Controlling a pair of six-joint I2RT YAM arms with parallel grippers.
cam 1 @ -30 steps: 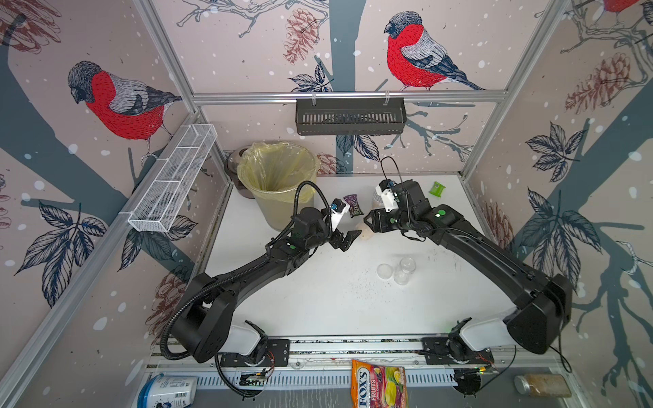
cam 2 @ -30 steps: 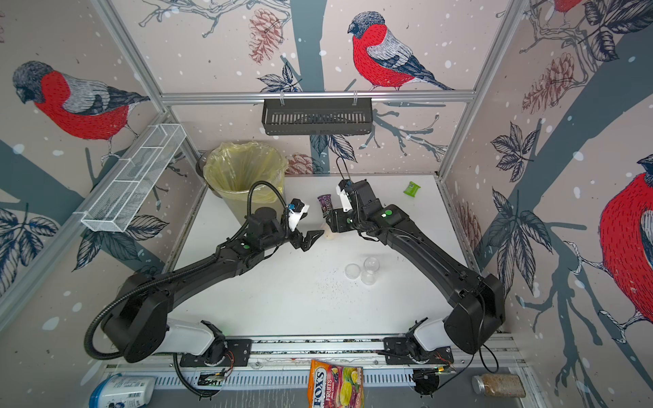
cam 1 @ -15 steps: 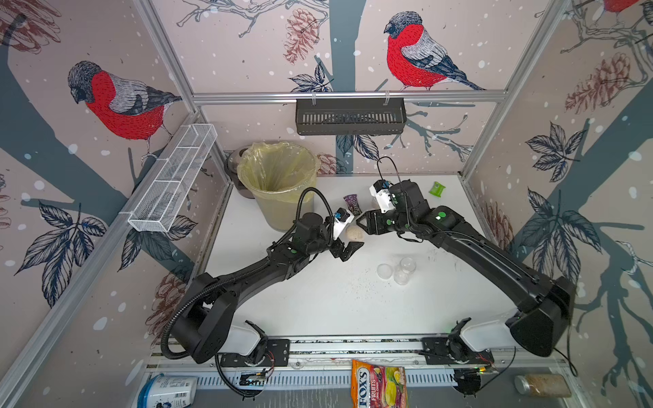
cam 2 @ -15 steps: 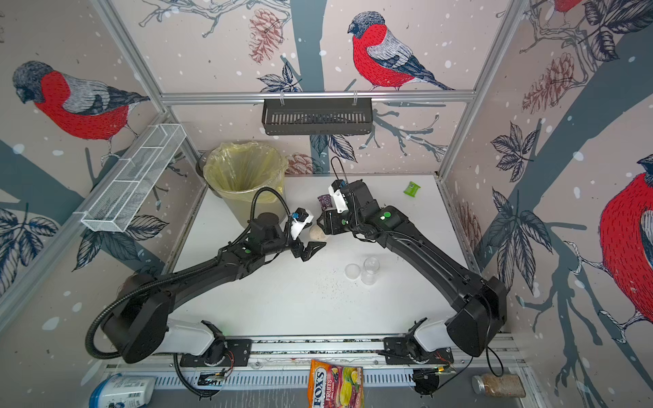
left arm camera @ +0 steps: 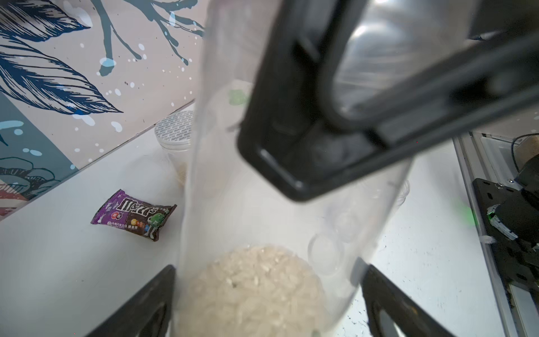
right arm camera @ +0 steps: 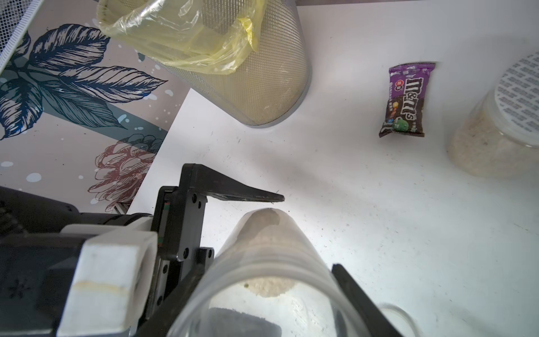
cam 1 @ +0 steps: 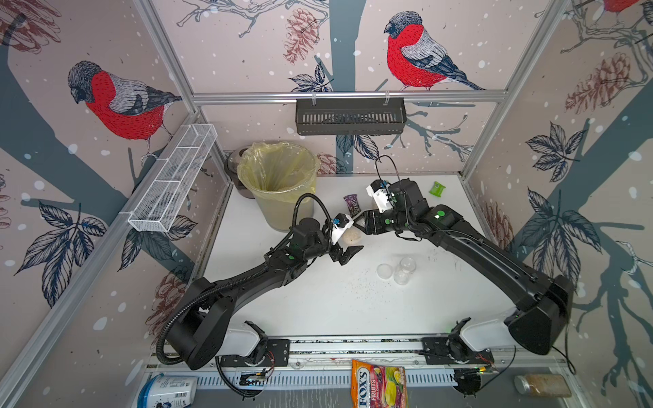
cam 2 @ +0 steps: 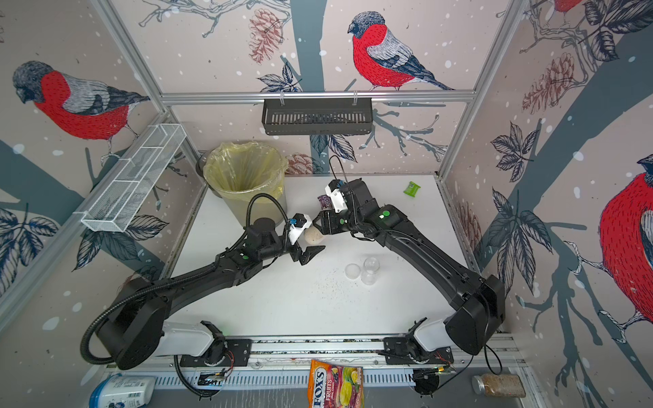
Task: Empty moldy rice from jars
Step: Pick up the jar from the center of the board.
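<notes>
Slim jar (cam 1: 353, 236) shows everywhere — dotted-lid jar (right arm camera: 495, 122) only in 2 wrist views.

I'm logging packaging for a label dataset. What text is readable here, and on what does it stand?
"FOX'S" and "FRUITS": candy bag; its smaller print is unreadable.
"m&m's": purple packet.
Too small or blurred to read: the label on the white tub, the print on the dotted jar lid, the green packet.

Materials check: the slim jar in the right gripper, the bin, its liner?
Jar: clear and glossy, plastic or glass, can't tell which; rice shows through the wall.
Bin: fine mesh, likely metal, grey matte; the grid shows.
Liner: thin translucent yellow plastic film, crinkled, folded over the rim.
</notes>
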